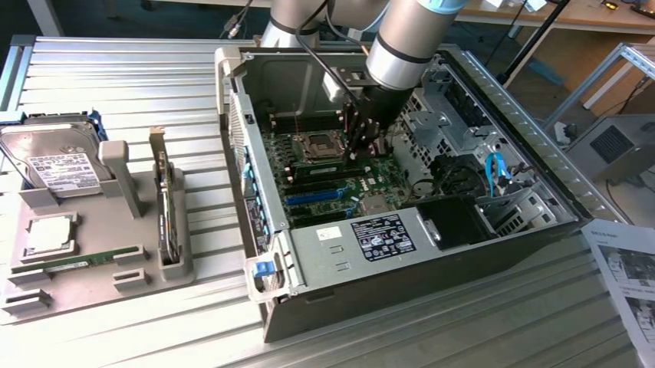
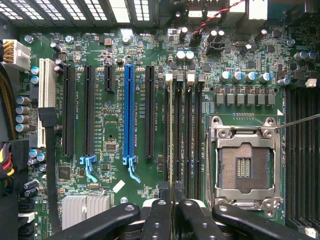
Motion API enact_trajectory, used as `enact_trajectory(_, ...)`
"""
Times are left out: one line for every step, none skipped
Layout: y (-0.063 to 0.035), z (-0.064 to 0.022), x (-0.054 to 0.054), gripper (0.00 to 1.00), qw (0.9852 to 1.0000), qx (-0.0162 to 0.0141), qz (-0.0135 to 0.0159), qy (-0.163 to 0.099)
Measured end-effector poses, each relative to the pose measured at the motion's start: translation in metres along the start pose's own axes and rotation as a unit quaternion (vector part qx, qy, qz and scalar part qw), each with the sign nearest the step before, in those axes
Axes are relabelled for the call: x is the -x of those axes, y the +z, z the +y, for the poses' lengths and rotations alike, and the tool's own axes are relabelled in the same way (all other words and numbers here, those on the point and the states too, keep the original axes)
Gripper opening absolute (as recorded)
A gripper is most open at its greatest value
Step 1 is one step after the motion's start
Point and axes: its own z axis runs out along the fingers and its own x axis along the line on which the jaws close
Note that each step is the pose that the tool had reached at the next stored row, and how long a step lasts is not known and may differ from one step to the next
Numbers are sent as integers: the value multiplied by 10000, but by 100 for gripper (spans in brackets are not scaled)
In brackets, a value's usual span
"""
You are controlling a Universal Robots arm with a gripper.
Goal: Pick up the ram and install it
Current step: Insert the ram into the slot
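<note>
My gripper (image 1: 360, 147) reaches down into the open computer case (image 1: 338, 253), just beside the empty processor socket (image 1: 317, 143). In the wrist view the gripper (image 2: 172, 202) is shut on the ram (image 2: 171, 145). The ram shows edge-on as a thin pale-green line running along the row of black memory slots (image 2: 187, 135), left of the socket (image 2: 245, 165). It stands upright over the slot nearest the black expansion slots; whether it touches the slot I cannot tell. A second green ram stick (image 1: 77, 263) lies on the grey holder tray (image 1: 103, 287) at the exterior view's left.
The tray also carries a hard drive (image 1: 57, 165), a square silver processor chip (image 1: 48, 234) and an upright expansion card (image 1: 162, 199). The case walls, drive cage (image 1: 461, 130) and cables (image 1: 496, 172) ring the gripper. A blue expansion slot (image 2: 129, 115) lies nearby. A printed sheet (image 1: 630, 276) lies outside the case.
</note>
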Motion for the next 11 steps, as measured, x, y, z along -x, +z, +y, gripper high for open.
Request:
enact_trajectory(1, 0, 0, 12, 10000, 0, 0, 0)
enact_trajectory(6, -1, 0, 12, 10000, -1, 0, 0)
enact_trajectory(7, -1, 0, 12, 10000, 0, 0, 0)
enact_trajectory(7, -1, 0, 12, 10000, 0, 0, 0)
enact_trajectory(7, 0, 0, 12, 10000, -1, 0, 0)
enact_trajectory(8, 1, 0, 12, 10000, -1, -1, -1)
enact_trajectory(8, 5, 0, 12, 10000, -1, -1, 0)
enact_trajectory(9, 11, 1, 12, 10000, -3, -2, 0)
enact_trajectory(9, 13, 1, 12, 10000, -5, -3, 0)
enact_trajectory(9, 16, 1, 12, 10000, -5, -3, 0)
enact_trajectory(9, 17, 0, 12, 10000, -5, -3, -1)
